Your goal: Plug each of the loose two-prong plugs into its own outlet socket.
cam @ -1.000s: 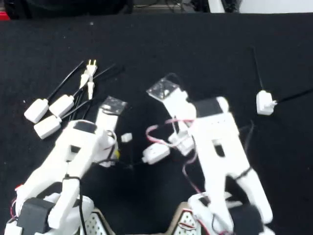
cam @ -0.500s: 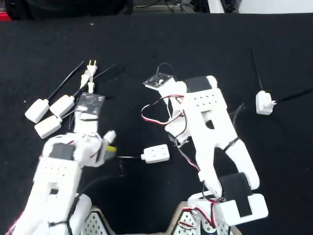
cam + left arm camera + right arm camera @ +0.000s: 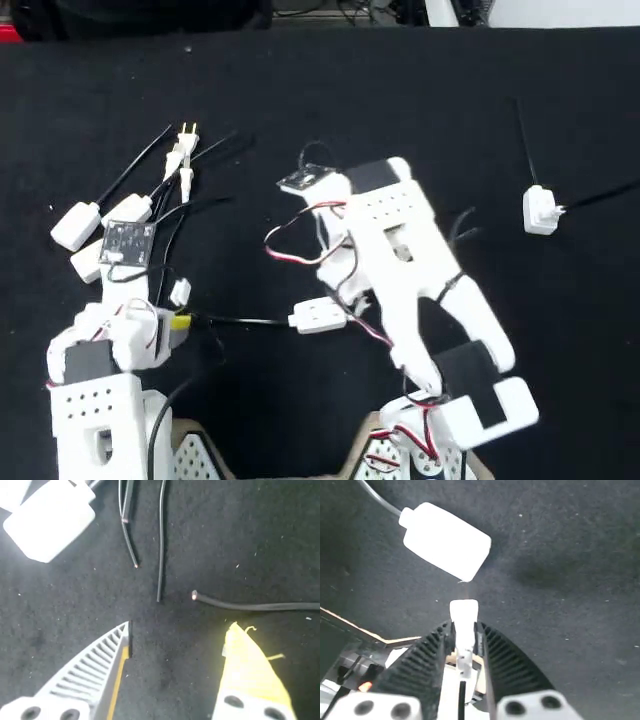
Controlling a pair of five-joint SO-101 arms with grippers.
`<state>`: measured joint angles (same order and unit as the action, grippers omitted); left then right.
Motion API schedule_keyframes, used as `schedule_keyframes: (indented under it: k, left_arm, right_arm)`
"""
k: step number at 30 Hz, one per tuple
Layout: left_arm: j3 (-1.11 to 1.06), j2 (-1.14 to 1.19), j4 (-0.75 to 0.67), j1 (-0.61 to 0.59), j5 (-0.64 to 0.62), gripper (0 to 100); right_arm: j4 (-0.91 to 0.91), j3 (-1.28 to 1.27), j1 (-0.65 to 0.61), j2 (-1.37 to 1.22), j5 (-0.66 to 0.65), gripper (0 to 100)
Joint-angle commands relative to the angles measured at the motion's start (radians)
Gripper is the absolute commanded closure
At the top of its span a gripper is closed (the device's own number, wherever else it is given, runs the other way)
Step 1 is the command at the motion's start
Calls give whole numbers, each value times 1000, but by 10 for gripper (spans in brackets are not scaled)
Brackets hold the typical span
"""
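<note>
Right wrist view: your right claw [image 3: 464,630] is clamped on a white plug [image 3: 464,612], tip just beside the outlet socket [image 3: 446,547] | left claw [image 3: 175,632] is spread apart over the table [image 3: 260,540], near loose cable ends [image 3: 194,596]

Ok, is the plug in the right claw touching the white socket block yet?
Apart. The right wrist view shows the plug clamped in the right claw, with a strip of black mat showing between its tip and the socket block.
</note>
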<state>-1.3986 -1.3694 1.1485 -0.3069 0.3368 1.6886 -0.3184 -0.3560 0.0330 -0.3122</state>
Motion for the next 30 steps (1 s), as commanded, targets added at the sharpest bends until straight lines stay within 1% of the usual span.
schedule_keyframes:
  k: [1, 4, 7, 11, 18, 21, 25, 30]
  left_arm:
    - [-39, -60, -51, -8, -58, 700]
    - [-101, -98, -84, -7, -87, 700]
    - [-131, -133, -81, -7, -87, 700]
    - [-136, -149, -78, -7, -89, 700]
    - [-136, -150, -78, -7, -89, 700]
    - [-136, -150, -78, -7, -89, 700]
    - [-136, -150, -77, -7, -89, 700]
    - [-136, -161, -55, -8, -87, 700]
  right_arm:
    - [14, 53, -44, -16, 77, 988]
    - [20, 73, -54, -41, 135, 988]
    - [72, 137, -51, -74, 176, 988]
    - [74, 196, -51, -137, 229, 988]
    - [77, 231, -51, -243, 233, 988]
    - [77, 222, -51, -246, 235, 988]
    - [77, 225, -51, -251, 290, 988]
    - [77, 205, -49, -254, 295, 988]
